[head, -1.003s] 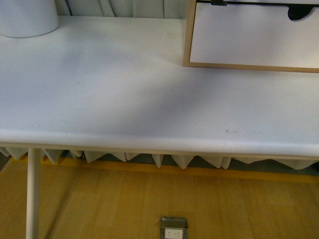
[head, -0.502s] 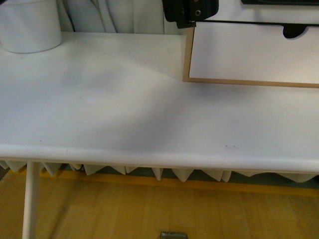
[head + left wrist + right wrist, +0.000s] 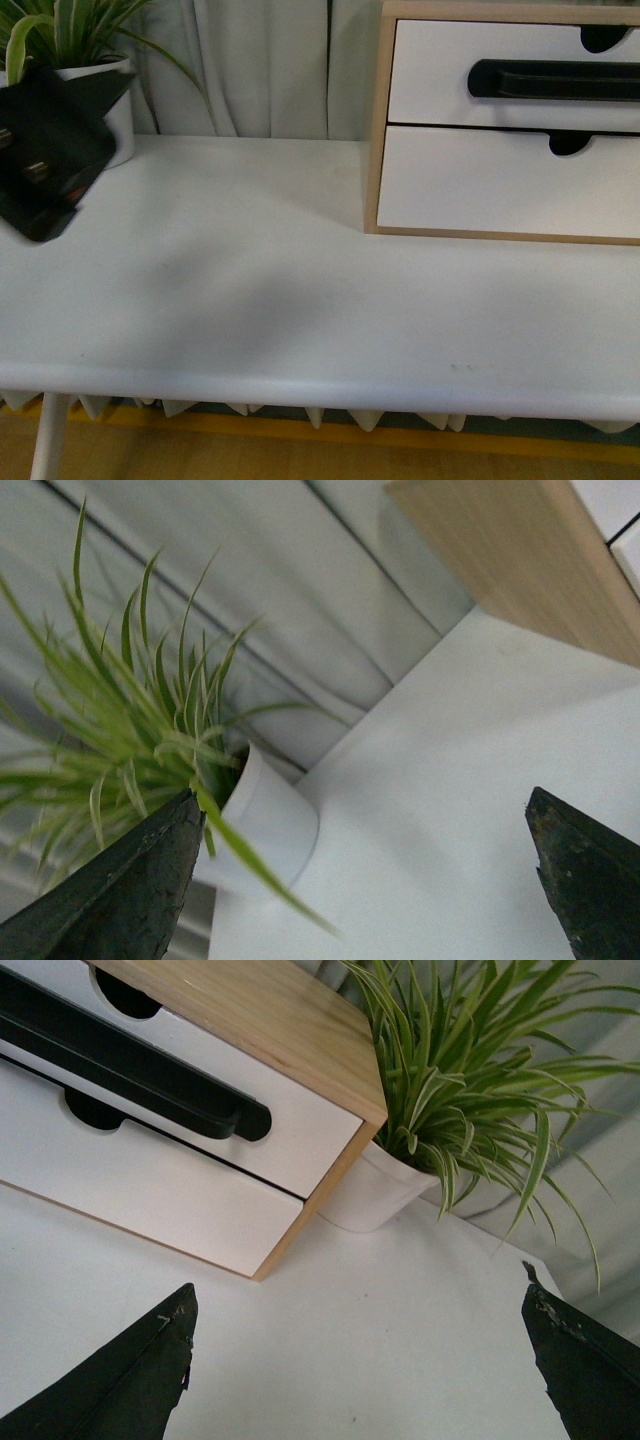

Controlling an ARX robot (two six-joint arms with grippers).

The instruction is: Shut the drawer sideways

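drawer [image 3: 432, 72]: white, black handle [image 3: 555, 80] | cabinet [image 3: 377, 130]: light wood | table [image 3: 250, 300]: white | plant [image 3: 60, 25]: green | curtain [image 3: 260, 70]: seemingly pale grey

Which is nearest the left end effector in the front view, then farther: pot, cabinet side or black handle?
1. Pot, far left, right beside the left end effector.
2. Cabinet side, right of middle.
3. Black handle, far right, on the upper drawer.
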